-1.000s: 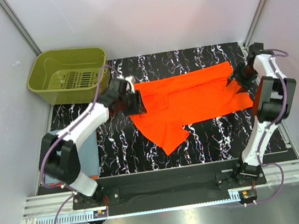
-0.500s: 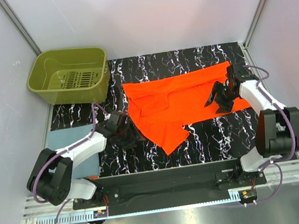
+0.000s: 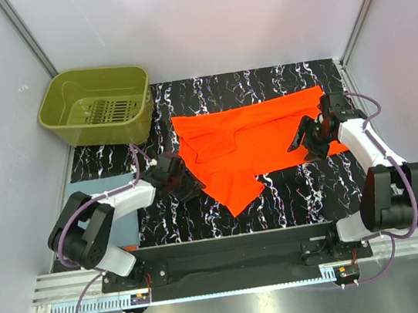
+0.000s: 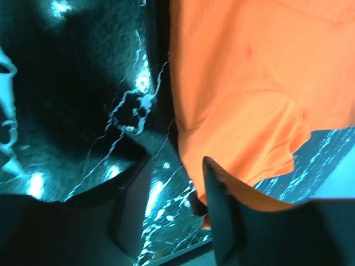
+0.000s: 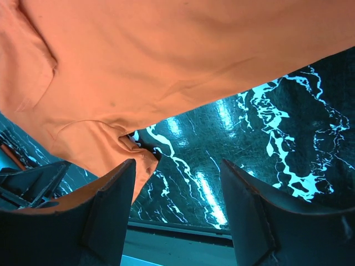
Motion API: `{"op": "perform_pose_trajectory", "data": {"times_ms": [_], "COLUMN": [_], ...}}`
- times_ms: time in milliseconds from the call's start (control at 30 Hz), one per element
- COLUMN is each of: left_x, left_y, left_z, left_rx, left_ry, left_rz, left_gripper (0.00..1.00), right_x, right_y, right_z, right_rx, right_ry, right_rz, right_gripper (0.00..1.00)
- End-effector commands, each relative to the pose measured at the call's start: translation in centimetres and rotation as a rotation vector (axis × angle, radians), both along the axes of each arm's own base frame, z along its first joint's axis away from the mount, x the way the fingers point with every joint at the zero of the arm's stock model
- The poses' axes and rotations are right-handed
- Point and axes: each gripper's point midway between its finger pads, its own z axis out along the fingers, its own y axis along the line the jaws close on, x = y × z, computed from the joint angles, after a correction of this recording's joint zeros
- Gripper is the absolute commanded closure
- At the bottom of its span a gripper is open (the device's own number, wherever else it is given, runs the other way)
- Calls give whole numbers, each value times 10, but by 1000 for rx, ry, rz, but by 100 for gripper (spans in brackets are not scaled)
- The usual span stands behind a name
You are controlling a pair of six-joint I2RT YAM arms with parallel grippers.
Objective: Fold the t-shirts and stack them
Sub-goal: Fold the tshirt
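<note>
Top external view gives us the orange shirt (image 3: pixel 260 135) lying flat on the black marbled mat (image 3: pixel 307 189). It spreads from the middle towards the right side, and one flap of cloth reaches down towards the near edge. A few soft creases cross the shirt, and its left part looks doubled over on itself. We see the blue-grey shirt (image 3: pixel 128 228) as a flat folded rectangle at the near left of the mat, well apart from the orange one and partly hidden under the left arm. The left gripper (image 3: pixel 184 185) sits low at the left edge of the orange flap. From the left wrist view, this gripper (image 4: pixel 175 210) has its jaws spread. The edge of the shirt (image 4: pixel 249 83) runs into the gap between them, and bare mat shows there too, so we see no pinch on the cloth. The right gripper (image 3: pixel 306 141) is over the right part of the shirt, close to its near edge. In the right wrist view it (image 5: pixel 177 216) is spread wide and holds nothing. There the shirt (image 5: pixel 166 55) fills the upper part of the picture, a crumpled corner lies just beside one finger (image 5: pixel 108 213), and the mat shows between the two fingers. An olive-green basket (image 3: pixel 96 129) stands at the far left corner, apart from both shirts.
</note>
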Motion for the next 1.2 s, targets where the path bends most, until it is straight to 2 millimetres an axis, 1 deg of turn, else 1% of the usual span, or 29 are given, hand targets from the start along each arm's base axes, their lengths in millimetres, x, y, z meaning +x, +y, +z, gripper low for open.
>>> {"op": "perform_pose_trajectory", "data": {"times_ms": [0, 67, 100, 167, 200, 233, 267, 300, 333, 400, 433, 467, 500, 533, 567, 600, 633, 667, 700, 767, 900, 967, 1100, 1167], "left_x": [18, 16, 15, 12, 11, 11, 11, 12, 13, 13, 13, 14, 16, 17, 18, 20, 23, 24, 27, 27, 30, 32, 35, 34], "left_y": [-18, -22, -21, -17, -16, -15, -14, -15, -14, -12, -13, -11, -9, -9, -7, -7, -6, -6, -7, -9, -14, -16, -18, -19], "left_z": [7, 5, 3, -3, -4, -5, -5, -4, -2, -1, 0, 0, 2, 5, 5, 7, 11, 12, 16, 20, 30, 33, 37, 38], "left_rx": [-55, -63, -58, -56, -54, -59, -51, -48, -48, -35, -39, -36, -36, -45, -40, -42, -54, -50, -57, -59, -71, -64, -59, -62], "left_ry": [-28, -16, -14, -6, -5, -4, -17, -23, -28, -42, -44, -53, -59, -65, -74, -83, -89, -101, -114, -127, -168, -191, -213, -213], "left_rz": [18, 22, 27, 38, 36, 31, 11, 0, -9, -29, -38, -51, -53, -64, -83, -94, -103, -125, -133, -168, -217, -252, -285, -290], "left_gripper": [54, 55, 56, 61, 65, 70, 77, 80, 82, 89, 92, 95, 100, 100, 100, 100, 100, 100, 100, 100, 100, 100, 100, 100], "right_x": [11, 13, 17, 21, 24, 25, 28, 29, 29, 34, 33, 35, 39, 40, 39, 41, 41, 39, 41, 39, 43, 43, 40, 41], "right_y": [-8, -11, -16, -22, -31, -36, -45, -55, -75, -99, -117, -126, -137, -144, -158, -165, -171, -183, -189, -201, -218, -223, -226, -229], "right_z": [2, -1, 0, -5, -4, -9, -11, -12, -18, -21, -26, -28, -26, -32, -33, -32, -38, -39, -39, -43, -45, -49, -59, -61], "right_rx": [-40, -50, -66, -53, -35, -18, -10, -7, -8, -35, -50, -64, -76, -78, -75, -76, -77, -79, -78, -80, -90, -99, -113, -126], "right_ry": [-23, -9, -14, 9, 11, 33, 35, 36, 51, 47, 57, 59, 50, 68, 70, 64, 79, 81, 74, 82, 74, 81, 99, 91], "right_rz": [-5, -14, -32, -66, -102, -136, -170, -202, -261, -314, -353, -369, -389, -398, -431, -443, -454, -482, -492, -518, -562, -574, -578, -579], "right_gripper": [30, 29, 29, 28, 28, 29, 31, 32, 33, 35, 35, 35, 36, 36, 36, 36, 36, 37, 37, 39, 42, 43, 45, 46]}}
